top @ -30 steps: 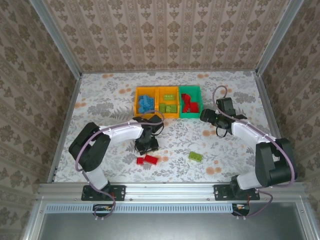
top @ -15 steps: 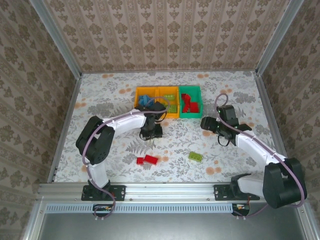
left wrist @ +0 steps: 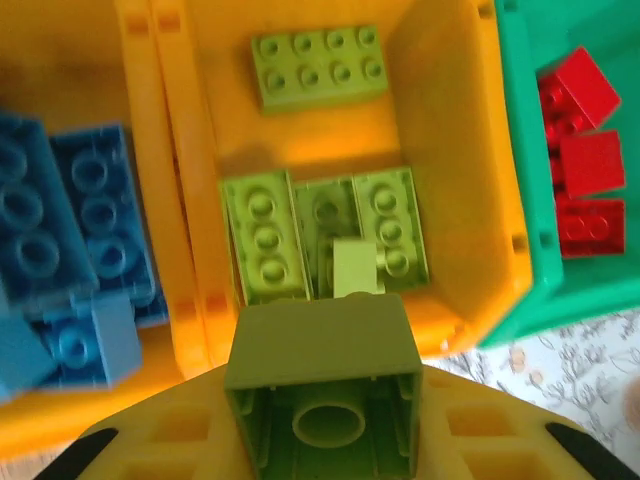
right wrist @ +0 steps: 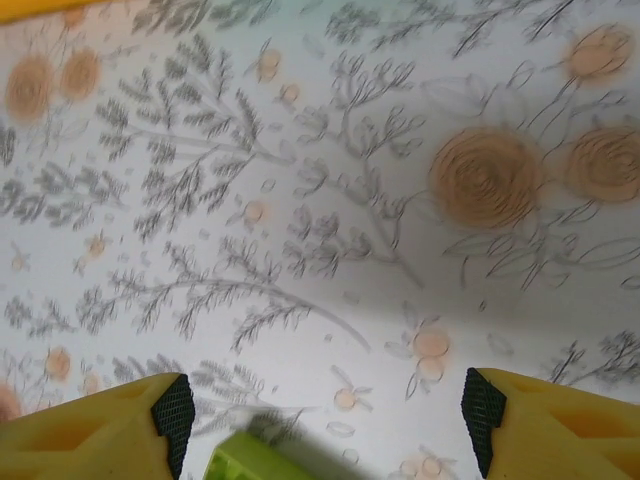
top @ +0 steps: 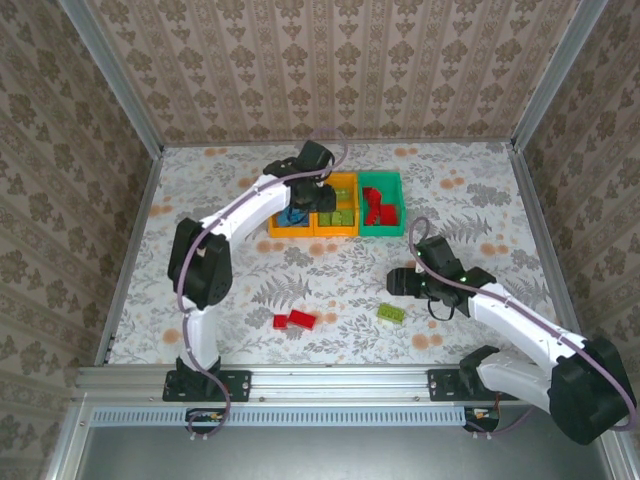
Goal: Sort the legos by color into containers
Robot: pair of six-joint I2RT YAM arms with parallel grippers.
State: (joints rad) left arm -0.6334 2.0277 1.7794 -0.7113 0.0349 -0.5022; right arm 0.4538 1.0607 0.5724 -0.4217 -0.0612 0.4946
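The left jaws are clamped on a lime green brick (left wrist: 320, 350), whose hollow underside faces the wrist camera. They hold it over the near edge of the middle orange bin (left wrist: 440, 130), where other lime bricks (left wrist: 322, 235) lie. The left orange bin (left wrist: 135, 60) holds blue bricks (left wrist: 70, 230), and the green bin (left wrist: 510, 150) on the right holds red ones (left wrist: 585, 160). The three bins stand in a row at the far side of the counter (top: 230, 200). The right jaws stand apart with nothing gripped, low over the counter just beyond a loose lime brick (top: 391, 313). Two red bricks (top: 295, 320) lie on the counter to its left.
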